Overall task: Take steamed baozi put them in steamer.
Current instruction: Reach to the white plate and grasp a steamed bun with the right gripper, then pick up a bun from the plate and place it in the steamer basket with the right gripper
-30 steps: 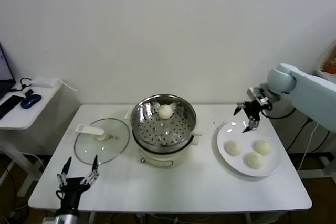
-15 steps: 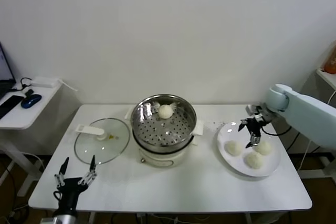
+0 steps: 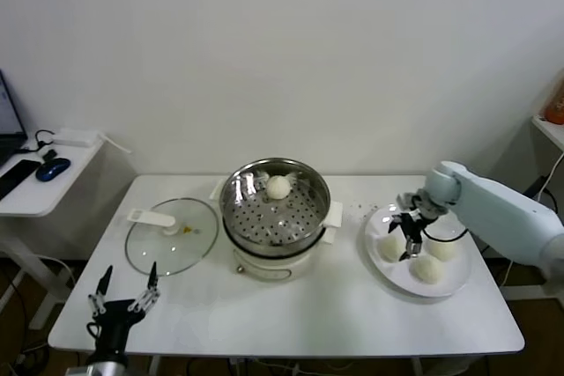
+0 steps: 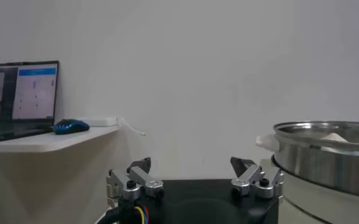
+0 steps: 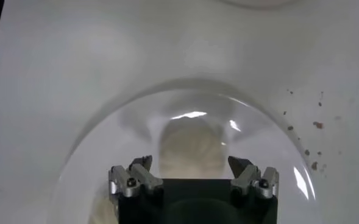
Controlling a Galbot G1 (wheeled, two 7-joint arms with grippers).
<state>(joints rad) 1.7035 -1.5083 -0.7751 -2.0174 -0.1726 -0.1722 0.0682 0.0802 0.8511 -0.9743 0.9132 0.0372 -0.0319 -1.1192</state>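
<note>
I count one bun (image 3: 278, 187) in the steamer (image 3: 274, 206), three left on the plate (image 3: 448, 282) (left gripper (image 3: 122, 294) parked, spread), my right gripper (image 3: 408, 237) open over the nearest bun (image 3: 390, 246).

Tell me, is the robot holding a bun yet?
No, nothing is held. The right gripper hangs open over a baozi on the plate; the left gripper waits open near the table's front edge.

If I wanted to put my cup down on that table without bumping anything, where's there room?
The bare table strip along the front edge, before the steamer and glass lid, is free. The right end is crowded: the plate holds three baozi, with the open right gripper over them. The left gripper waits at the front-left corner.
</note>
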